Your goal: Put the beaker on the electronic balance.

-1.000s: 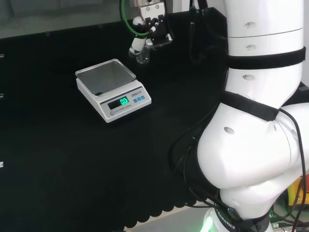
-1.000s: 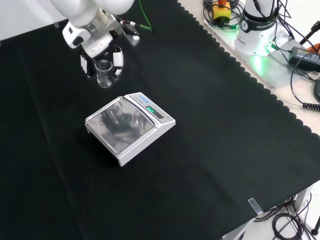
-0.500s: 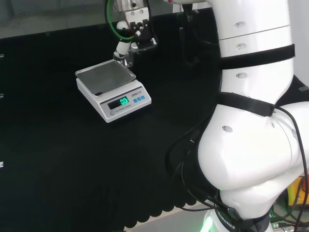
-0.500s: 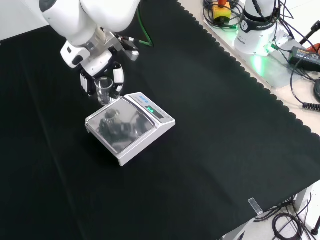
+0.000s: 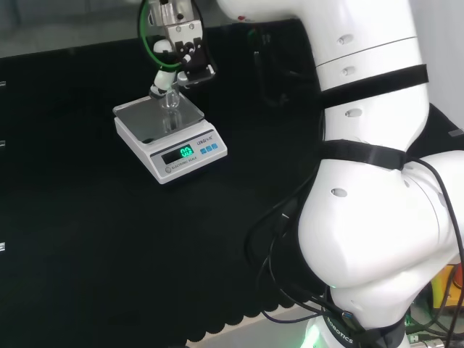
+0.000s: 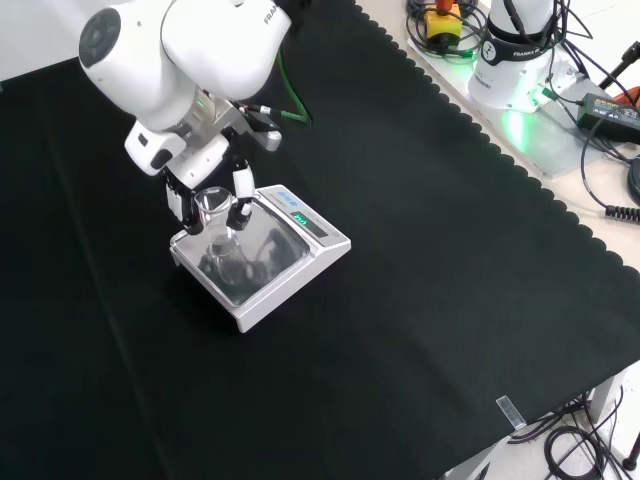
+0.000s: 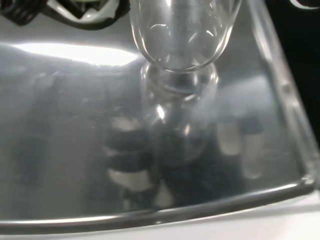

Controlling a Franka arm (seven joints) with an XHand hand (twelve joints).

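A small clear glass beaker (image 6: 215, 209) hangs upright over the steel pan of the white electronic balance (image 6: 285, 262), with my black and white hand (image 6: 203, 178) curled round it. In the head view the beaker (image 5: 170, 100) is just above the pan's far part, under the hand (image 5: 176, 56), and the balance (image 5: 165, 148) shows a green display. Seen from the wrist, the beaker's base (image 7: 182, 37) is close above the shiny pan (image 7: 65, 135), which mirrors it. Whether the base touches the pan I cannot tell.
Black cloth covers the bench all round the balance. The arm's big white links (image 5: 370, 181) stand at the right of the head view. In the front view, the arm's base (image 6: 510, 55), cables and a power brick (image 6: 612, 108) lie beyond the cloth's scalloped edge at top right.
The hand has carried the beaker from beside the balance to over its pan: leftward and lower in the head view, downward in the front view. The balance has not moved.
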